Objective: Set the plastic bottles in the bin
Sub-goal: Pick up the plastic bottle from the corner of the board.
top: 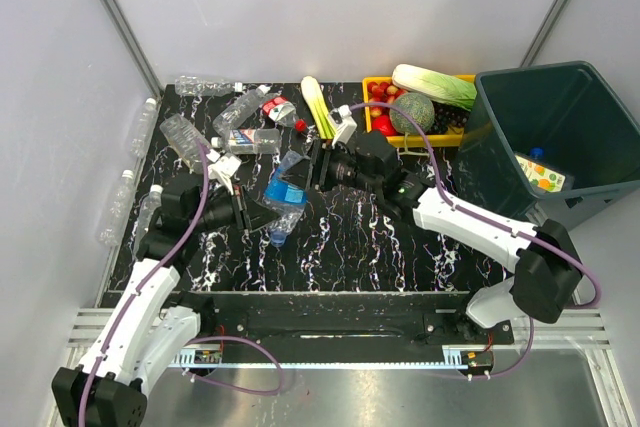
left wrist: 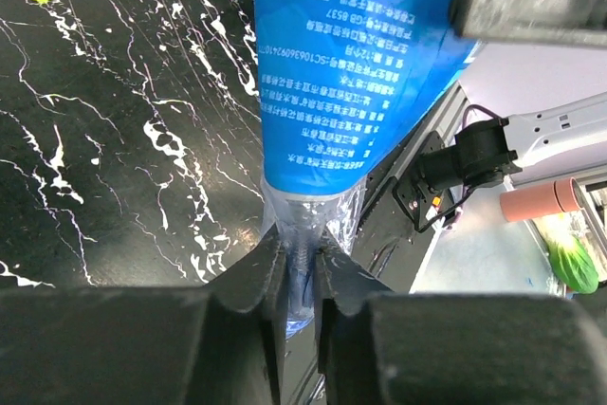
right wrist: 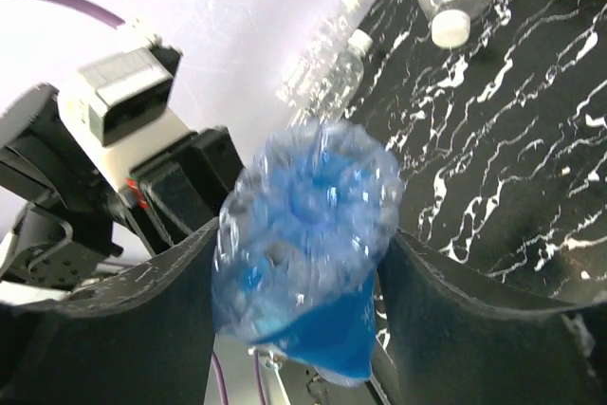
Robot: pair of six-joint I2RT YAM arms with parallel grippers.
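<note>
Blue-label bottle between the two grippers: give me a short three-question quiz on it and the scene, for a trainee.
1. True or false: the blue-label bottle lies loose on the table, with no gripper on it.
2. Which part of it does the left gripper pinch? A the neck end; B the base; C the middle of the label.
3. Fill in: seen from the robot, the bin stands at the table's ___ side.

Key: 1 false, the left gripper holds it, clear of the table. 2 A. 3 right.
</note>
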